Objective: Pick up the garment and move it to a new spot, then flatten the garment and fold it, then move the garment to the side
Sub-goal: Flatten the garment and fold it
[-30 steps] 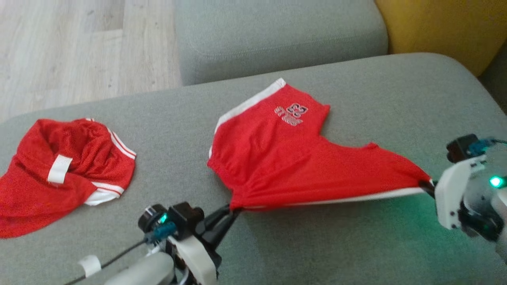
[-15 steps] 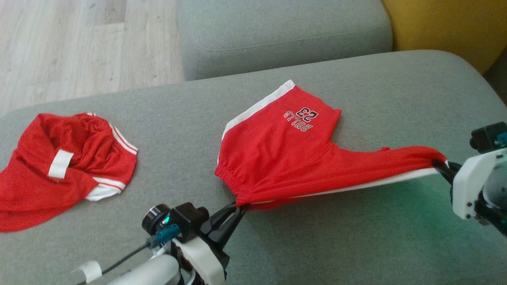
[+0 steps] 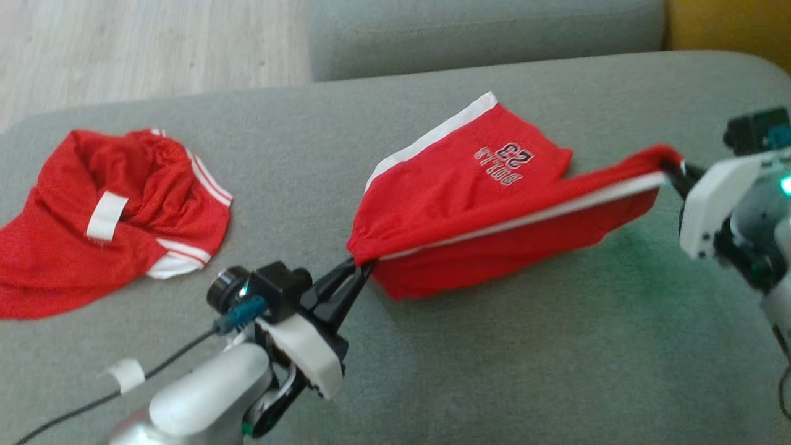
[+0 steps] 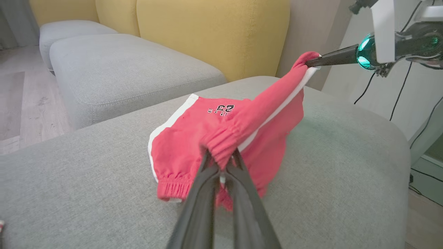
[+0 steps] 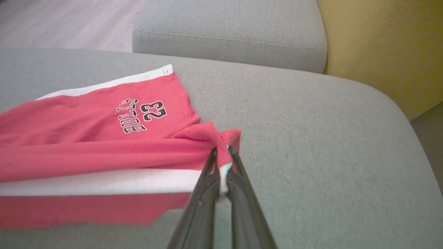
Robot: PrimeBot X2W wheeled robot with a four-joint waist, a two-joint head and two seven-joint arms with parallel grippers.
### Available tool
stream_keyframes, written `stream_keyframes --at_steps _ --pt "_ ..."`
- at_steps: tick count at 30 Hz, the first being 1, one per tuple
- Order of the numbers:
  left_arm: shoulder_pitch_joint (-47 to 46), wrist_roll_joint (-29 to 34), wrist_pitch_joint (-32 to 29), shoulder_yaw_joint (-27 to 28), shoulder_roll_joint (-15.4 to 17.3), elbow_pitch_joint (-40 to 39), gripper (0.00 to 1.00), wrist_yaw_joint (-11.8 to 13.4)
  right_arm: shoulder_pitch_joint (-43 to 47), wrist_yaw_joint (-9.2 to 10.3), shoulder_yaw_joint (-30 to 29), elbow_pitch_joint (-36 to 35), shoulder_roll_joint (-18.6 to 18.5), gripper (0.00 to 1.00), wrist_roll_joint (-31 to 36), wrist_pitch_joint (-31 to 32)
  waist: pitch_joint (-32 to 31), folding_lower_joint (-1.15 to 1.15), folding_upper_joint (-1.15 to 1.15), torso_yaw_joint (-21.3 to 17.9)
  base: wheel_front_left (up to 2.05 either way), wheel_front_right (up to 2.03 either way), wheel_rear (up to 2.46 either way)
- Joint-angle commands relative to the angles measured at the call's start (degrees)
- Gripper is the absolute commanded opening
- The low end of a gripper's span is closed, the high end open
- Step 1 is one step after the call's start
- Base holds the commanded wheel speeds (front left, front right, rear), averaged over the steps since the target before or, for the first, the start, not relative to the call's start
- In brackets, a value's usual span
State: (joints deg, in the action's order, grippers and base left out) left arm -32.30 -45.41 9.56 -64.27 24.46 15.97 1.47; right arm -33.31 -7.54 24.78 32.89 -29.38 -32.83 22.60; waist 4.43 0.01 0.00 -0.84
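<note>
The garment (image 3: 469,204) is a pair of red shorts with white side stripes and "BULLS 23" print, stretched between my two grippers above the grey sofa cushion (image 3: 494,358). My left gripper (image 3: 357,267) is shut on its elastic waistband corner (image 4: 221,152). At the right, my right gripper (image 3: 670,168) is shut on the hem corner of one leg (image 5: 225,141). The near half hangs lifted, and the far leg with the print (image 5: 142,110) still lies on the cushion.
A second red garment (image 3: 117,210) with white trim lies crumpled at the cushion's left end. A further grey cushion (image 3: 482,28) sits behind, yellow backrests (image 4: 211,31) beyond it. Wooden floor (image 3: 136,43) shows at the far left.
My right gripper has risen with the shorts, so the near edge has come off the cushion and hangs. The head camera has shifted too.
</note>
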Motion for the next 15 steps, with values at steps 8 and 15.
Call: stream_keyframes --at_steps 8,15 --pt "-9.4 0.5 -0.5 3.7 -1.7 2.1 0.00 -1.7 -12.5 0.05 1.4 6.5 1.8 0.00 4.3 -2.3 7.0 -0.01 0.00 4.6 0.00 0.00 0.00" --pt "-13.8 1.2 -1.1 3.6 -4.1 5.8 0.00 -3.1 -20.3 0.05 3.3 12.3 3.8 0.00 6.4 -5.4 12.4 -0.01 0.00 7.6 0.00 0.00 0.00"
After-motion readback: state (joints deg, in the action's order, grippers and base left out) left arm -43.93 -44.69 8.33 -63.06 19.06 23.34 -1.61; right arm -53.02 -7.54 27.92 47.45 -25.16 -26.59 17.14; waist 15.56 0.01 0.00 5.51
